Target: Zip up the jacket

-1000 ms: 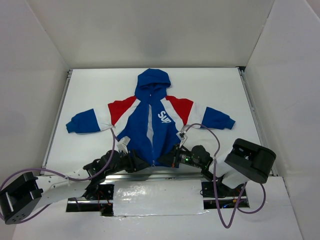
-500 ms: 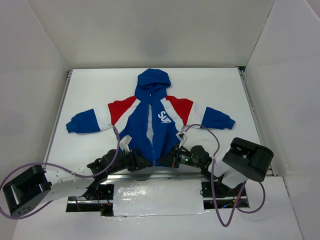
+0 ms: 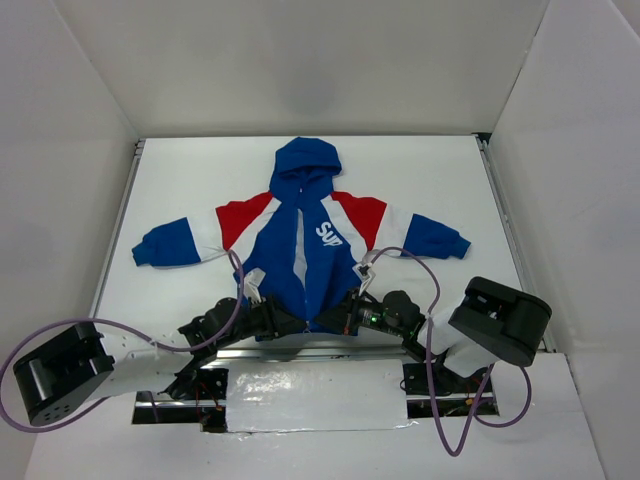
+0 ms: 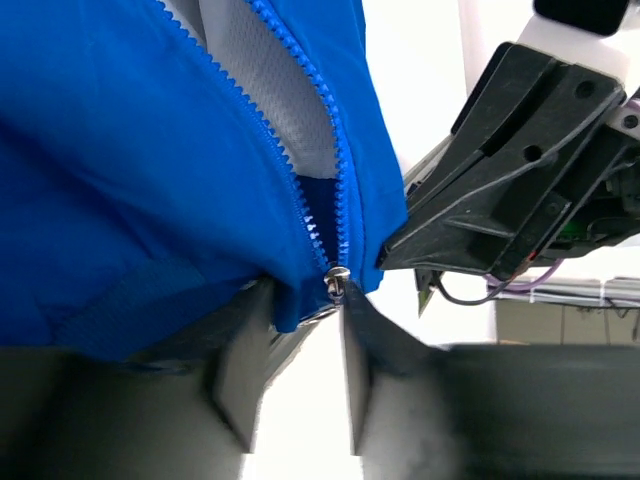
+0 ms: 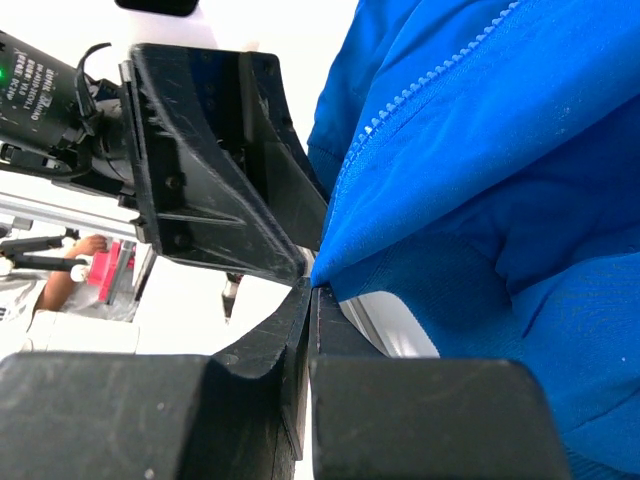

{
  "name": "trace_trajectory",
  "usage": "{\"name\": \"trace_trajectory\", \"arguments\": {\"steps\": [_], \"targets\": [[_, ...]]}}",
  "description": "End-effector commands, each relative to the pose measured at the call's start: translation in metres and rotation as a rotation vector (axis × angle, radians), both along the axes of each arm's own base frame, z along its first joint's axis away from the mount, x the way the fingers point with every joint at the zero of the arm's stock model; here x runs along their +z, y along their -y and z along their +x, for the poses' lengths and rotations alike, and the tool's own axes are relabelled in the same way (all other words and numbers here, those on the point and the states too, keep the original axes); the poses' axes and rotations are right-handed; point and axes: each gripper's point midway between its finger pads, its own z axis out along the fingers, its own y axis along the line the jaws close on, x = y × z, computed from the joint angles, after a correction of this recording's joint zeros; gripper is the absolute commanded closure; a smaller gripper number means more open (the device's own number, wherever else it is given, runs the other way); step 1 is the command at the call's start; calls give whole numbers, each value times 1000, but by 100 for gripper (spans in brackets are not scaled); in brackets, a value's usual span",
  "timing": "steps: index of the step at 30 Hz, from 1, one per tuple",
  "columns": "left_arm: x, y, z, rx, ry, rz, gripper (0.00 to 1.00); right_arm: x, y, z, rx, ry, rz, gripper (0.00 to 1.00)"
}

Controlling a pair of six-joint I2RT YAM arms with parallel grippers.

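The blue, red and white jacket [image 3: 305, 245] lies flat on the white table, hood far, zipper open except at the hem. My left gripper [image 3: 290, 322] is at the hem's middle. In the left wrist view its jaws [image 4: 305, 300] stand apart, astride the blue hem, with the silver zipper slider [image 4: 338, 279] against the right fingertip [image 4: 358, 318]. My right gripper [image 3: 342, 318] sits just right of it. In the right wrist view it [image 5: 312, 290] is shut, pinching the corner of the blue hem [image 5: 345, 262]. The two grippers almost touch.
A metal rail [image 3: 300, 352] runs along the table's near edge, with a crinkled white sheet [image 3: 310, 395] below it. Purple cables [image 3: 432, 290] loop over both arms. White walls close in the left, right and far sides.
My left arm has slid to the right and its gripper has come in to the hem at the zipper's bottom. The right gripper and the jacket have stayed put.
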Motion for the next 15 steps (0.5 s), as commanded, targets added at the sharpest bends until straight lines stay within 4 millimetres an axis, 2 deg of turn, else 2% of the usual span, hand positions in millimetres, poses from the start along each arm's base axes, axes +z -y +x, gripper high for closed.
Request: {"name": "trace_trajectory", "arguments": {"steps": [1,3,6,7,11,13,15], "targets": [[9,4,-3,-21,33,-55,58,67,-2,-3,23,178,226,100],[5,3,-4,-23,24,-48,62,67,-2,-4,23,177,225,100],[4,4,-4,-25,20,-51,75,68,-2,-3,20,181,225,100],[4,4,-4,-23,13,-49,85,68,-2,-2,18,182,221,100],[6,4,-4,-22,19,-54,90,68,-2,-2,17,182,218,100],[10,4,-3,-21,32,-62,100,68,-2,-1,17,183,217,100],[10,3,-3,-20,35,-53,100,66,-2,-1,17,179,206,100]]}}
